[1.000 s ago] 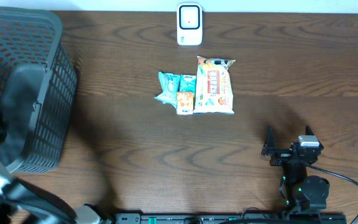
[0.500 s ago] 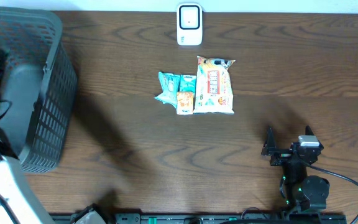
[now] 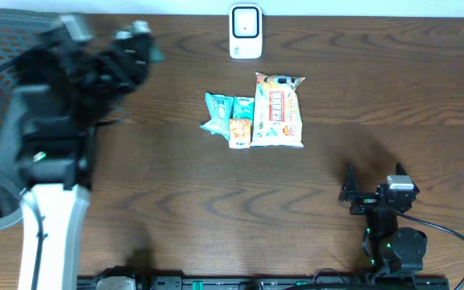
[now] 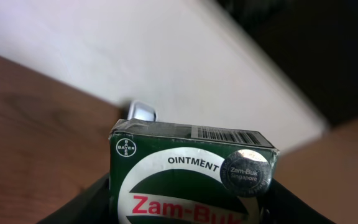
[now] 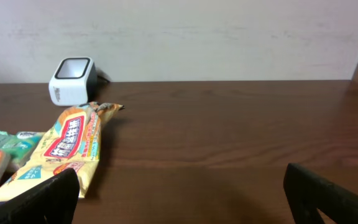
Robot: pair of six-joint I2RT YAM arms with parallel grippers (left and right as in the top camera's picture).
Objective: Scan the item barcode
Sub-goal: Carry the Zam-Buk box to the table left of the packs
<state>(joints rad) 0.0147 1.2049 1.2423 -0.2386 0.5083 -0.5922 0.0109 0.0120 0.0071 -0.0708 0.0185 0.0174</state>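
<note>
Gripping the Zam-Buk ointment box (image 4: 191,171) above the worktop (image 3: 176,185), well apart from the scanner (image 3: 246,32), the left end effector (image 3: 135,39) appears mid-transfer; next, the box (image 4: 219,134) needs setting down on the table, while the right end effector (image 3: 374,174) rests open.

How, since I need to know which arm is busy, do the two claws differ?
The left claw is shut on a green ointment box; the right claw is open and empty. The left claw is raised over the table's far left; the right claw sits low by its near edge. Both have dark fingers.
</note>
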